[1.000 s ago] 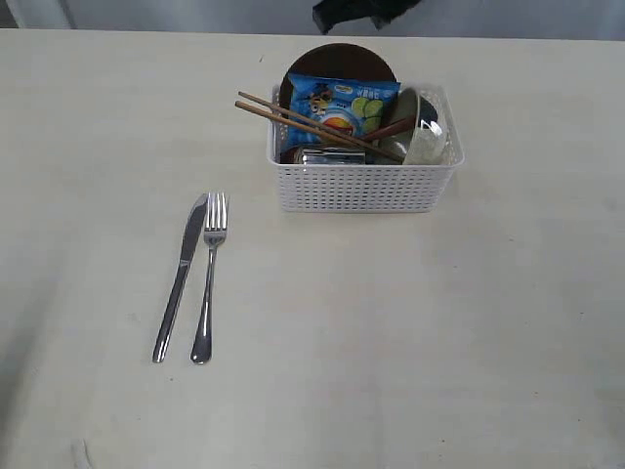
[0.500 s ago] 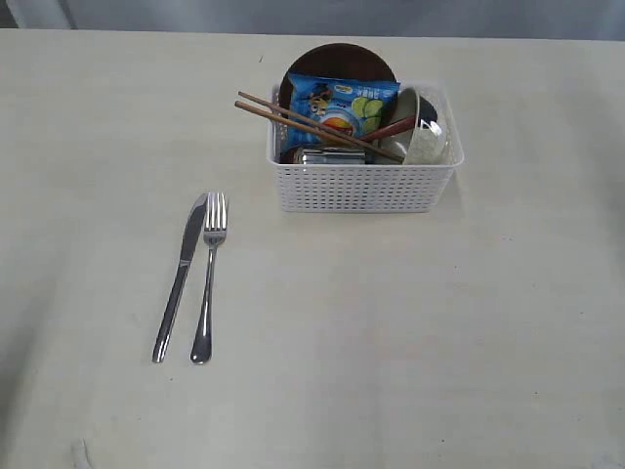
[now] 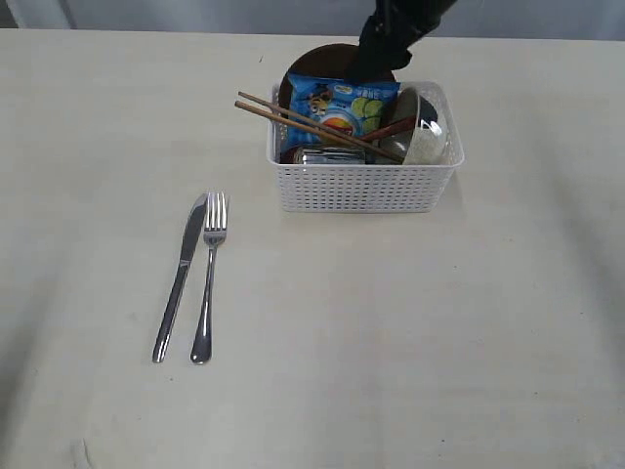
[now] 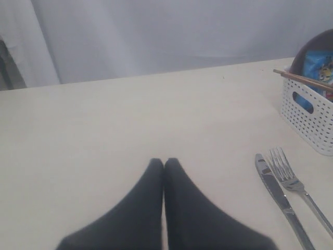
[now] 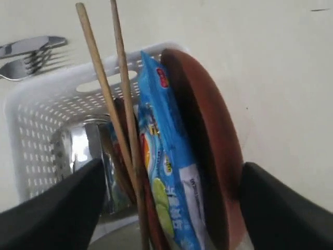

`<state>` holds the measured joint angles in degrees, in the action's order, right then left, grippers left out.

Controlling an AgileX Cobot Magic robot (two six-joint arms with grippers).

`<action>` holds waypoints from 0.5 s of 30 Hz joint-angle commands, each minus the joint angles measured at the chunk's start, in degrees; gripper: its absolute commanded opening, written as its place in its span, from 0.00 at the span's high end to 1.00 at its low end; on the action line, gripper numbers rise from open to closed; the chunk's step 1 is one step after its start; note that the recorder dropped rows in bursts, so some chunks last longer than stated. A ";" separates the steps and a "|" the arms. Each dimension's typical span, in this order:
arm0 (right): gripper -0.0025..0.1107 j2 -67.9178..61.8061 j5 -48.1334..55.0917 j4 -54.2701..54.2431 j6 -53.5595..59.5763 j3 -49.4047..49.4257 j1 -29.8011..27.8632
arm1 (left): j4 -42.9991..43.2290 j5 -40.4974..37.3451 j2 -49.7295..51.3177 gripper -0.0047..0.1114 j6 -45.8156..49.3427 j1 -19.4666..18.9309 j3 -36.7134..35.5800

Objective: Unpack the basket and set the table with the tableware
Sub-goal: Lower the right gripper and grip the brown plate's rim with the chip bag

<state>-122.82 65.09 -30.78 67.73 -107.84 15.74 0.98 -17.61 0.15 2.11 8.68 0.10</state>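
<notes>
Leaning in one white lattice plastic basket (image 3: 366, 186): one dark brown round plate (image 3: 312, 63), two wooden chopsticks (image 3: 293, 117). Right jaws released, left jaws clenched.

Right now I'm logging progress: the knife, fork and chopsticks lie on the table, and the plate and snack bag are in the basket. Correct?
Not quite. The chopsticks are not on the table; they rest in the basket, poking out over its rim, as the exterior view shows. The knife and fork do lie on the table, and the plate and snack bag are in the basket.
</notes>
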 commanded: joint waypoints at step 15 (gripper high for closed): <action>0.39 -0.21 -6.13 10.38 -0.98 0.03 2.51 | -0.20 0.45 -0.15 0.96 -0.20 -0.08 -0.10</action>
<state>-123.09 59.08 -21.06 67.02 -107.84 18.52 0.98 -17.61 0.15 2.11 8.68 0.10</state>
